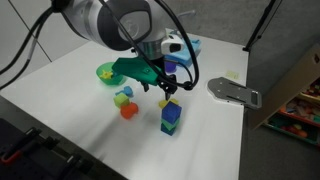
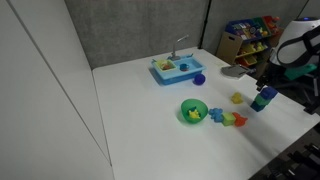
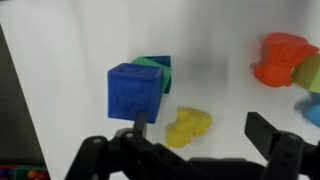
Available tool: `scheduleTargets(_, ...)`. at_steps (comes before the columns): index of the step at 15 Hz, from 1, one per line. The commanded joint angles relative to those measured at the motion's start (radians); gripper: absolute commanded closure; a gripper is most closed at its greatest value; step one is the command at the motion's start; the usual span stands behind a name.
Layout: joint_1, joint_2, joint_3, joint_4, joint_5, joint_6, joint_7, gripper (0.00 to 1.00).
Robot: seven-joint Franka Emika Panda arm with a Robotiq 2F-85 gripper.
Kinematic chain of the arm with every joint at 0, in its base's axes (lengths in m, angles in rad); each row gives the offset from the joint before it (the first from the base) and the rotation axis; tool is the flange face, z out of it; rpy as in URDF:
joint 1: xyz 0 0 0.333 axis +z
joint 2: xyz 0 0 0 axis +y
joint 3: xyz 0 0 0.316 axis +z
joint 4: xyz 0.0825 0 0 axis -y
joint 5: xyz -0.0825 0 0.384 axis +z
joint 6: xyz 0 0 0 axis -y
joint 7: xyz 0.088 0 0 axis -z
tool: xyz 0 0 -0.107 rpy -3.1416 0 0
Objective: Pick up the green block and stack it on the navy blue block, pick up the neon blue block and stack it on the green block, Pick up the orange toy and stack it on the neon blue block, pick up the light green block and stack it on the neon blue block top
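Note:
The neon blue block (image 3: 134, 91) sits on top of the green block (image 3: 156, 62); in the wrist view the navy blue block is mostly hidden under them. The same stack (image 1: 170, 118) (image 2: 263, 99) shows in both exterior views. My gripper (image 3: 200, 135) hangs just above the stack, open and holding nothing, its fingers (image 3: 264, 131) spread wide. The orange toy (image 3: 279, 58) (image 1: 128, 111) lies on the table apart from the stack. Beside it is the light green block (image 3: 311, 70) (image 1: 126, 92).
A yellow toy (image 3: 187, 125) lies on the table right beside the stack. A light-blue toy (image 1: 127, 90) is near the orange one. There is a green bowl (image 2: 193, 111), a blue toy sink (image 2: 175, 68) at the back, and a grey flat object (image 1: 235, 92) near the table edge.

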Motion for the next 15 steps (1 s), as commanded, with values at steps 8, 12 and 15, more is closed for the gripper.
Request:
scheduleTargets(8,0.004,0.051,0.091,-0.094,0.014,0.011,-0.012,0.00)
scheduleTargets(12,-0.015,0.133,0.124,-0.078,0.044,0.098,-0.019,0.00)
scheduleTargets(15,-0.045,0.184,0.156,-0.058,0.077,0.163,-0.032,0.00)
